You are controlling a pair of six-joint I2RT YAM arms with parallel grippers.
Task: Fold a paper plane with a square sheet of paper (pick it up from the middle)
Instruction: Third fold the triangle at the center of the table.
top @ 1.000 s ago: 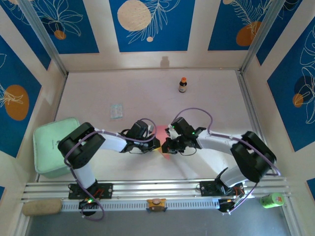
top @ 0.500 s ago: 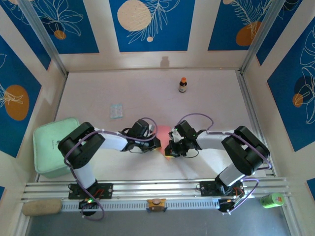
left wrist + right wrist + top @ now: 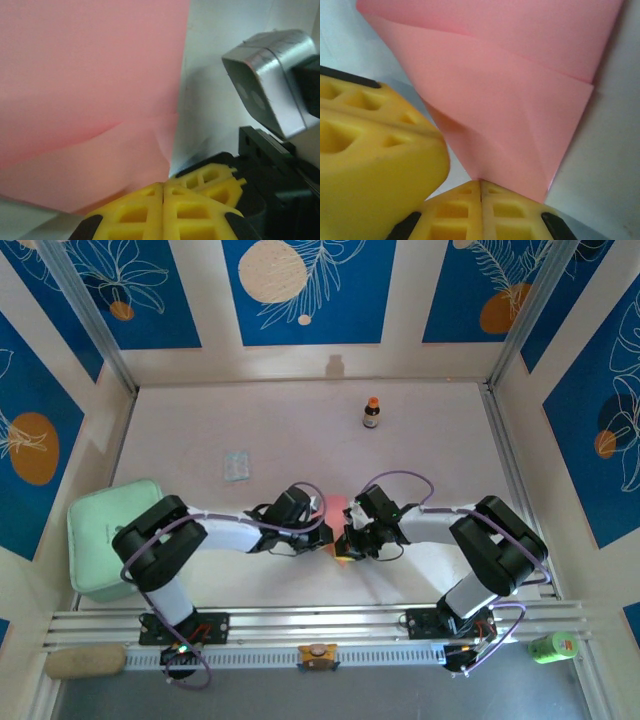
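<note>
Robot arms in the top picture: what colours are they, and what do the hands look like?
Both the left arm and the right arm have white links, chunky black joints and looping purple cables. The left hand and right hand have yellow fingers with hollow cells.

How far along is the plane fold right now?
Done: the paper carries first folds, with layered flaps and creases showing in the right wrist view. In hand: the left claw and right claw are both shut, tips meeting at the paper's edge; pinching or pressing, I cannot tell. Left: it is broad, not yet a slim dart.
</note>
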